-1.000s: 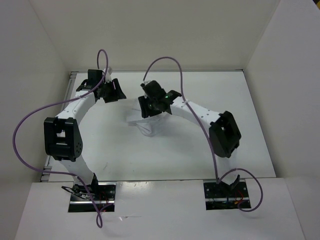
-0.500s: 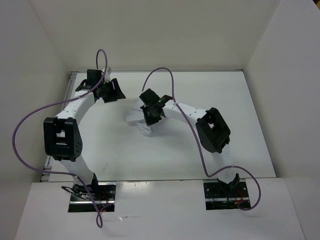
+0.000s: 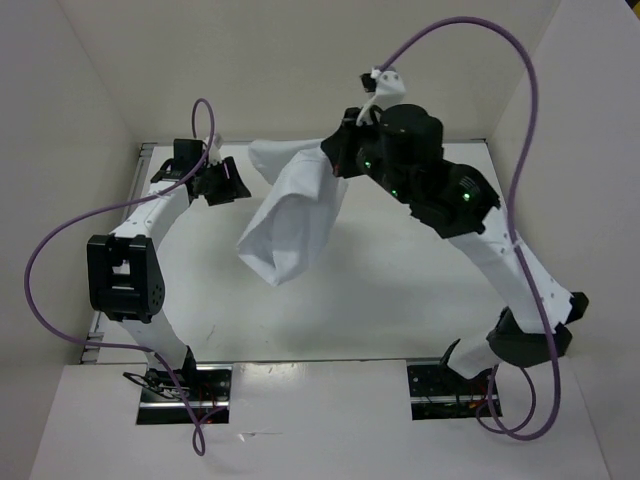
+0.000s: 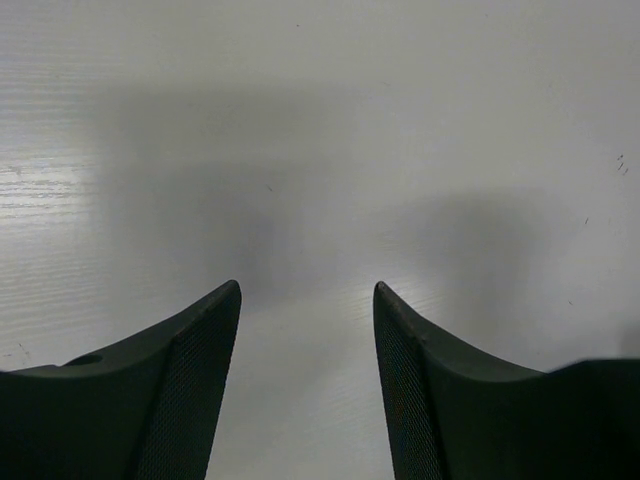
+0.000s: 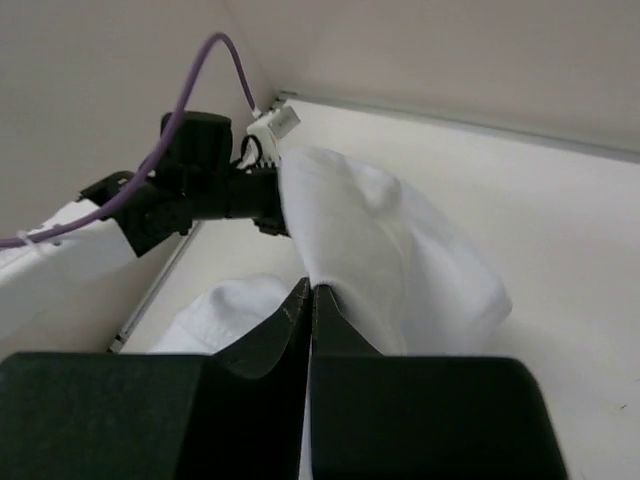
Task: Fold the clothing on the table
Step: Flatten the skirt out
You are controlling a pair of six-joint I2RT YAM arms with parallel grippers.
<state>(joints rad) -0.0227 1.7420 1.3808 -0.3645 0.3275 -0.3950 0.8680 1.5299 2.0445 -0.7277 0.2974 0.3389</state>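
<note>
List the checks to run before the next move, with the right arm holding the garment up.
1. Right gripper shut on the clothing: ok, fabric is pinched between its closed fingers.
2. Left gripper open and empty: ok, only bare table shows between its fingers.
3. Left gripper apart from the hanging clothing: ok, the top view shows a gap.
4. Clothing's lower end off the table: cannot tell.
5. Clothing spread flat enough to fold: not ok, it hangs bunched and creased.
</note>
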